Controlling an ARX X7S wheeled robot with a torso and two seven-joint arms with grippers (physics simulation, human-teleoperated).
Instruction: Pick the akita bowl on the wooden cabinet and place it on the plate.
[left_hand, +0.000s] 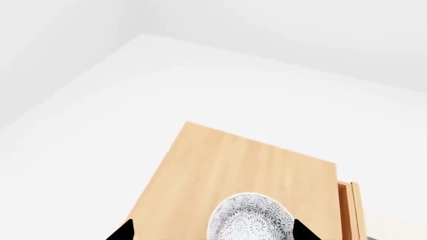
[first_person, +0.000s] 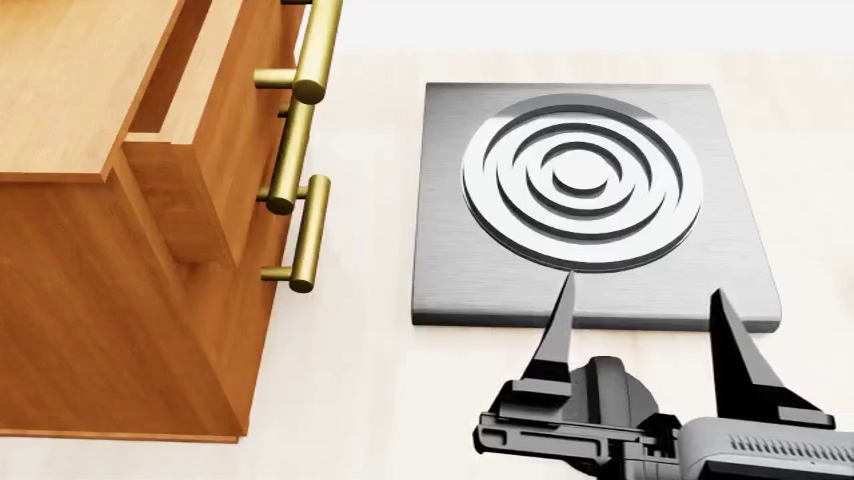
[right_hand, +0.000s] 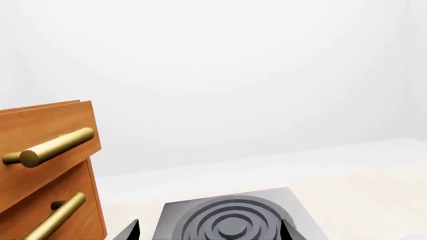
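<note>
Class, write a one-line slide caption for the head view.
Open right gripper hovers before a grey ringed hotplate, beside the wooden cabinet.

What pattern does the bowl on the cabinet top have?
The akita bowl is white with a dense dark-grey floral pattern, seen best in the left wrist view.

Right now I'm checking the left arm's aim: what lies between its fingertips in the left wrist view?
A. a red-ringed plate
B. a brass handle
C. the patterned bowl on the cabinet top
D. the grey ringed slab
C: the akita bowl sits on the wooden cabinet top.
</note>
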